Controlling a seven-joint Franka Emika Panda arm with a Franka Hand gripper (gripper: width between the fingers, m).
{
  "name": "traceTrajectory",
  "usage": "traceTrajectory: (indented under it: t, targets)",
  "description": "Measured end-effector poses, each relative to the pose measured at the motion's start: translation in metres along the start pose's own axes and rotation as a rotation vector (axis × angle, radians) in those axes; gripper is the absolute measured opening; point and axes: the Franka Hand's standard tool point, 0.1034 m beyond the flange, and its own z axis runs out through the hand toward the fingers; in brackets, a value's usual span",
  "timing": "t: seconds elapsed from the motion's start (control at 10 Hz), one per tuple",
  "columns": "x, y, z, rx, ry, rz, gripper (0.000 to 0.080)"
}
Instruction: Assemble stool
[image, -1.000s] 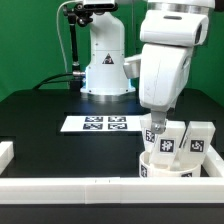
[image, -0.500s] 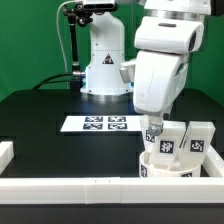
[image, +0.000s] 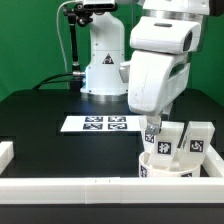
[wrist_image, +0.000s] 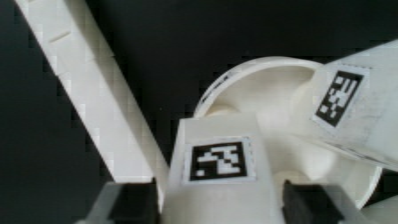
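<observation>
The round white seat disc (image: 165, 168) lies at the front of the exterior view's right, against the border bar. Three tagged white legs stand on it: one (image: 152, 133) under my hand, one (image: 167, 141) beside it and one (image: 199, 141) further right. My gripper (image: 152, 124) is shut on the first leg from above. In the wrist view that leg (wrist_image: 222, 150) fills the gap between my fingers (wrist_image: 128, 205), with my gripper (wrist_image: 222, 206) around its top end. The seat (wrist_image: 267, 85) and another leg (wrist_image: 347, 95) show beyond it.
The marker board (image: 105, 123) lies flat mid-table. A long white border bar (image: 90, 190) runs along the front edge, also seen in the wrist view (wrist_image: 98, 100); another bar (image: 8, 152) is at the left. The robot base (image: 105, 70) stands at the back.
My hand has turned and leaned slightly toward the exterior view's left while staying on the leg. The seat and the other legs have not moved.
</observation>
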Motion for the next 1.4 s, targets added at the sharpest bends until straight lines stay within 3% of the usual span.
traceTrajectory:
  t: [1.0,1.2,1.4]
  targets:
    - [0.0029,-0.0051,0.0015,0.007,0.009,0.985,0.0337]
    - [0.0048,-0.0064,0.0016,0.030,0.016,1.208,0.0337]
    - [0.0055,-0.0069,0.0016,0.032,0.015,1.332,0.0337]
